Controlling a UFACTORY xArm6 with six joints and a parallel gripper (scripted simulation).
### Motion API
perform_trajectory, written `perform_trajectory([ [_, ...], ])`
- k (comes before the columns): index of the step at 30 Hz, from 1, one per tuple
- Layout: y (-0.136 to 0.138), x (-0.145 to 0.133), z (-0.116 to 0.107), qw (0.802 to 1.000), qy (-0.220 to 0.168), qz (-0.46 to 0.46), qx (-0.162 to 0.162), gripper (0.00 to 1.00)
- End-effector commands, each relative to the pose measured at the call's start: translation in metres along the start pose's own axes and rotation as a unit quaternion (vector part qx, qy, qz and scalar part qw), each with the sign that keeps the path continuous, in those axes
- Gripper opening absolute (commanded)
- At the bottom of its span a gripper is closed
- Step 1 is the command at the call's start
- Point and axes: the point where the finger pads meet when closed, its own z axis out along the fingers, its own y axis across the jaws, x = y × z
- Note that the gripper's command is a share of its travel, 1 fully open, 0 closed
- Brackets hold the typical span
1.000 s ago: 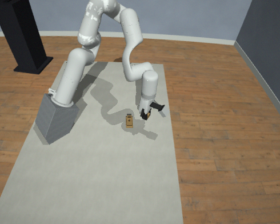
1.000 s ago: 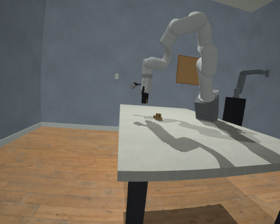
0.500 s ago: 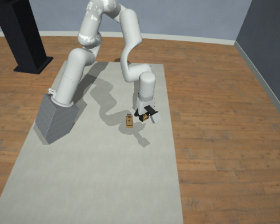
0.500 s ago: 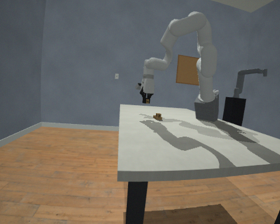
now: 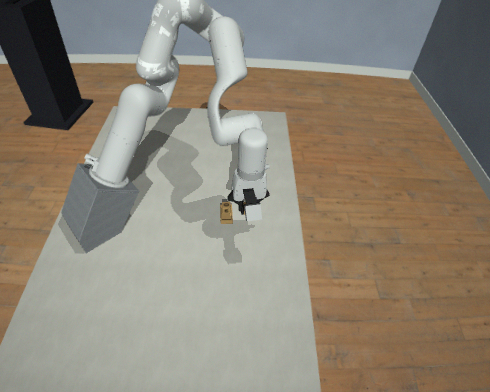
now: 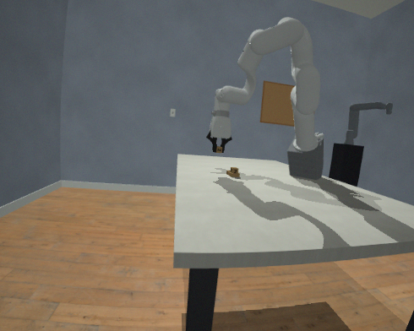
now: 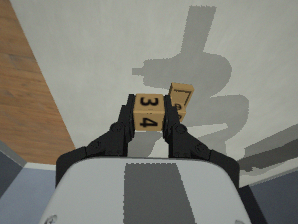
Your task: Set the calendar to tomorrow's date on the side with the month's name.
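My gripper (image 7: 149, 104) (image 5: 242, 202) (image 6: 219, 147) is shut on a wooden date cube (image 7: 149, 120) (image 6: 219, 149) and holds it in the air above the white table (image 5: 159, 300) (image 6: 248, 228) (image 7: 100, 50). The cube's faces toward the wrist camera show a 3 and a 4. The small wooden calendar tray (image 5: 226, 216) (image 6: 233, 174) (image 7: 182, 91) rests on the table just beyond and to one side of the gripper. I cannot make out the other cube or the month's name clearly.
The arm's grey base block (image 5: 96, 210) (image 6: 305, 162) stands on the table to the tray's left. The table's right edge (image 5: 298, 215) runs close to the gripper. A black stand (image 5: 34, 60) (image 6: 345, 162) is on the floor behind.
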Motion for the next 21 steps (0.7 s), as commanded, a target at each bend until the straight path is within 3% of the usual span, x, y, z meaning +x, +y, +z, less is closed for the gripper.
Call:
perform_trajectory([
  [1,0.005,0.004,-0.001,0.996,0.003,0.084,-0.005,0.27],
  [12,0.015,0.01,-0.001,0.973,0.003,0.229,-0.004,0.27],
  [14,0.018,0.012,-0.001,0.962,0.004,0.273,-0.004,0.27],
  [17,0.019,0.012,-0.001,0.961,0.004,0.276,-0.004,0.27],
  [18,0.022,0.014,-0.001,0.947,0.004,0.322,-0.004,0.27],
  [21,0.025,0.015,-0.002,0.933,0.004,0.359,-0.004,0.27],
])
